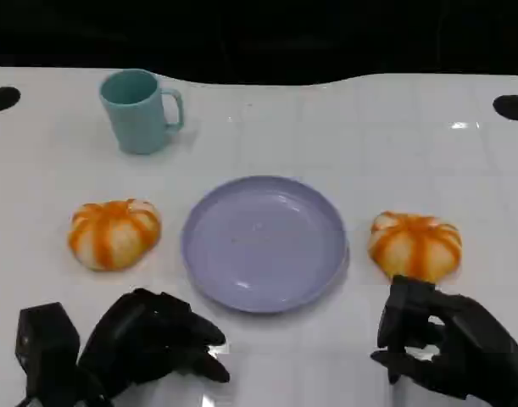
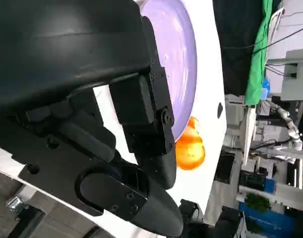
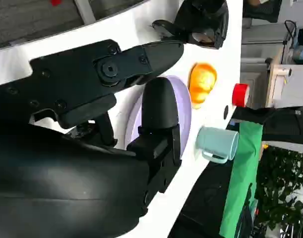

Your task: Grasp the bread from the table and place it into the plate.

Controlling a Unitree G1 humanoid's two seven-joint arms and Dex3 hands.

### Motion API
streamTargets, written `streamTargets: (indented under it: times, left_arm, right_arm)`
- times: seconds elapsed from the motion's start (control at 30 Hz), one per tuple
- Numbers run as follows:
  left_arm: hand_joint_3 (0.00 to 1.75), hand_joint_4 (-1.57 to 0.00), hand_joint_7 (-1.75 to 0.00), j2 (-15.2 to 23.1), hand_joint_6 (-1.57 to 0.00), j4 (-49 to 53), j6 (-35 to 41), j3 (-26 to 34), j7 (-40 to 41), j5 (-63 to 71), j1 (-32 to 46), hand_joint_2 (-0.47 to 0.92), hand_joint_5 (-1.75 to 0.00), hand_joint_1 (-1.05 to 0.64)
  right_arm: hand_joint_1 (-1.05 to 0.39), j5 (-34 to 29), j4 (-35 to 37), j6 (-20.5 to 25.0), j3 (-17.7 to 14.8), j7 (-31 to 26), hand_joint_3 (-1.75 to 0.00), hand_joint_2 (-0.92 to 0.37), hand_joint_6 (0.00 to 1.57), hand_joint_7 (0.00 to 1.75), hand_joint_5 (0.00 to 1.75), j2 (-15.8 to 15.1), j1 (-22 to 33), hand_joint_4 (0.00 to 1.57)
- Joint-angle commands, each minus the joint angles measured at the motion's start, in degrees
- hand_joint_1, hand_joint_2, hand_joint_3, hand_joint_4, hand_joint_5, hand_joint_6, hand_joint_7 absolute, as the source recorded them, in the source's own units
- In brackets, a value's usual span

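Two orange-and-white bread rolls lie on the white table, one on each side of the empty lavender plate (image 1: 263,242). The left bread (image 1: 114,233) lies ahead of my left hand (image 1: 153,343), which hovers near the front edge with fingers apart and holds nothing. The right bread (image 1: 415,244) sits just beyond my right hand (image 1: 449,343), whose fingers are loosely bent and empty, close to the roll without touching it. The left wrist view shows the plate (image 2: 183,59) and the right bread (image 2: 191,148). The right wrist view shows the plate (image 3: 185,116), the left bread (image 3: 202,82) and my left hand (image 3: 201,22).
A teal mug (image 1: 140,110) stands at the back left, well behind the left bread, and shows again as the mug (image 3: 218,144) past the plate. Two black round holes (image 1: 511,106) mark the table's far corners. A red object (image 3: 239,94) stands off the table.
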Motion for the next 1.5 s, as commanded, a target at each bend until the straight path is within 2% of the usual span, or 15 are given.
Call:
streamTargets:
  times: [0.03,0.97,1.17,1.3,1.5]
  left_arm:
    - [0.00,-1.57,0.00,0.93,-1.55,0.07,-0.08,0.44,-0.48,-0.27,-0.05,0.78,-0.18,-1.05]
    - [0.00,-1.57,0.00,0.85,-1.55,-0.09,0.00,0.46,-0.34,-0.28,-0.02,0.78,-0.19,-1.05]
    - [0.00,-1.57,0.00,0.82,-1.55,0.28,-0.07,0.50,-0.44,-0.30,-0.18,0.78,-0.18,-1.05]
    - [0.00,-1.57,0.00,0.78,-1.55,0.47,-0.25,0.44,-0.41,-0.18,-0.27,0.78,-0.19,-1.05]
    - [0.01,-1.57,0.00,0.79,-1.55,0.75,-1.06,0.35,-0.13,0.20,-0.30,0.79,-0.19,-1.05]
  right_arm:
    - [-0.38,-0.23,-0.27,-0.26,-0.27,-0.16,-0.06,-0.92,0.54,1.67,1.75,-0.52,-0.10,0.72]
    - [-0.37,-0.12,0.13,-1.15,-0.35,0.36,-0.07,-0.92,0.53,1.67,1.75,-0.36,-0.21,0.71]
    - [-0.42,0.15,-0.96,-0.98,-0.48,-0.15,-0.10,-0.92,0.50,1.61,1.75,0.11,-0.42,0.66]
    - [-0.46,0.47,-1.37,-2.46,-0.89,0.05,-0.10,-0.92,0.51,1.36,1.72,0.08,-1.33,0.56]
    - [-0.44,0.96,-0.03,-7.02,-1.80,0.60,-0.10,-0.92,0.50,0.96,1.50,-0.49,-3.42,0.47]
